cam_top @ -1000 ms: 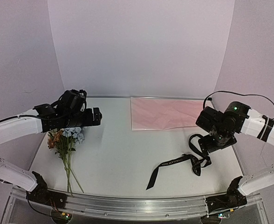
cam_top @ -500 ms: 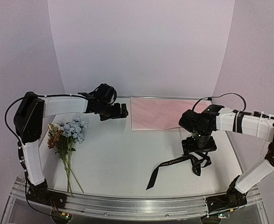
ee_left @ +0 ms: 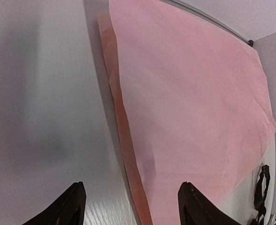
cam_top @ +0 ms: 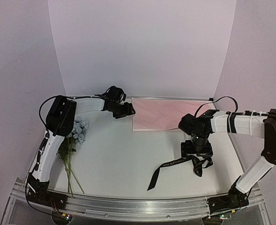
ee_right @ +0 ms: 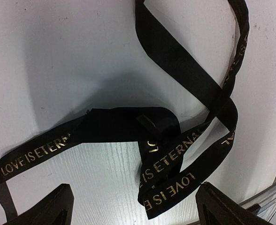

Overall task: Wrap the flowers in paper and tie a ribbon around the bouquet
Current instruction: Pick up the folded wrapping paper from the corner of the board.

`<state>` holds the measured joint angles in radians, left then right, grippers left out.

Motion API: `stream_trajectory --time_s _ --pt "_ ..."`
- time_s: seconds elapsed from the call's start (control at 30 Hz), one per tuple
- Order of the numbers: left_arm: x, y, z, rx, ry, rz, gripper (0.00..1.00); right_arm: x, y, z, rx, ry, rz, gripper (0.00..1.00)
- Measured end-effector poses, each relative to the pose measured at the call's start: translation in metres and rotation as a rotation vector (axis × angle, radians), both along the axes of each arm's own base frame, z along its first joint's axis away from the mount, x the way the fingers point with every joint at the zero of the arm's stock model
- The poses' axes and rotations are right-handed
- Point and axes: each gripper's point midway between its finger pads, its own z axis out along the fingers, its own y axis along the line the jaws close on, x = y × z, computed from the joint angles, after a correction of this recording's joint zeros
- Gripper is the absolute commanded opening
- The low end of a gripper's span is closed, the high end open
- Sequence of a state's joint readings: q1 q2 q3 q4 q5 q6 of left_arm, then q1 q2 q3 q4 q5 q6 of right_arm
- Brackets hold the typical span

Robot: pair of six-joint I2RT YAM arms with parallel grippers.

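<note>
The left gripper had swung from the flowers, at nine o'clock on the bench, to the paper at twelve, jaws wide. The right gripper, wide and empty, had dropped over the ribbon at four. Wrapping looked unstarted.

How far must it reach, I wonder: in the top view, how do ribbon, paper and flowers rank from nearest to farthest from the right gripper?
1. Ribbon: right under the right gripper, on the right side of the table.
2. Paper: flat at the back of the table, beyond the gripper.
3. Flowers: across the table, on the left side.
</note>
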<state>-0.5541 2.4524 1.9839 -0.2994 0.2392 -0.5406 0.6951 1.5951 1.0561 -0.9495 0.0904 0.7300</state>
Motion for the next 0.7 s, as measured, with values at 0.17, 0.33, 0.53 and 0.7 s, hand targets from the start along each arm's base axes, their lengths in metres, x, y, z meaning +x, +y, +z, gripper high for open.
stream_trajectory --time_s 0.17,0.33,0.53,0.7 --pt "0.016 -0.006 -0.002 -0.056 0.006 -0.002 0.60 0.002 -0.001 -0.001 0.013 0.003 -0.016 0.93" --pt "0.019 -0.020 -0.003 -0.114 0.022 -0.033 0.54 0.003 -0.001 -0.002 0.024 0.009 -0.027 0.93" --pt "0.017 -0.031 -0.005 -0.171 0.058 -0.057 0.29 0.001 -0.003 -0.005 0.025 0.021 -0.035 0.93" --pt "0.017 -0.038 -0.002 -0.216 0.068 -0.068 0.00 0.000 -0.006 -0.007 0.024 0.028 -0.041 0.93"
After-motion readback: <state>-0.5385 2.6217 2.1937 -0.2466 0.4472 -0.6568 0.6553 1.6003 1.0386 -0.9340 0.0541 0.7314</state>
